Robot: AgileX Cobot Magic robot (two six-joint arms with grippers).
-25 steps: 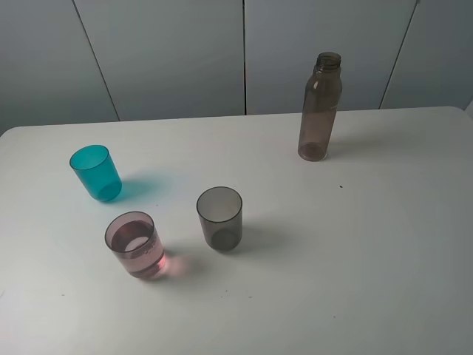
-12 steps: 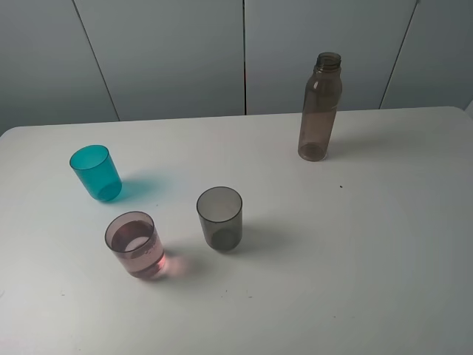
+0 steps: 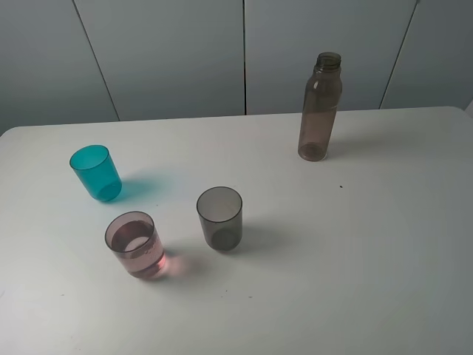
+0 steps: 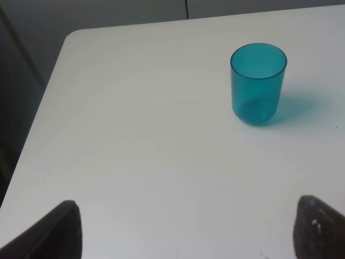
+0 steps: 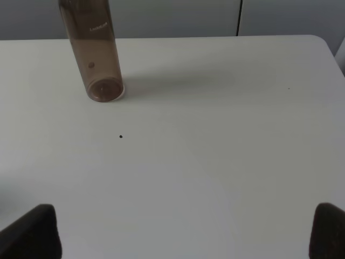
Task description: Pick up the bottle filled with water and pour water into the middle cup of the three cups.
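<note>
The bottle (image 3: 320, 107) stands upright; neck up; long axis vertical.

A bare test setup, lab-like rather than a home — a plain white table (image 3: 355, 244) with rounded corners stands against flat grey wall panels (image 3: 170, 52). Only plastic drinkware stands on it — no furnishings or decoration.

- Surface (image 3: 355, 251): white, matte, rounded corners at its far edge; one small dark speck (image 3: 341, 186) toward the right side.
- Wall (image 3: 170, 52): pale grey flat panels behind the surface, split by thin dark vertical seams (image 3: 244, 55), the outer ones slanting.
- Light: soft and even, casting faint, diffuse shadows on the surface.
</note>
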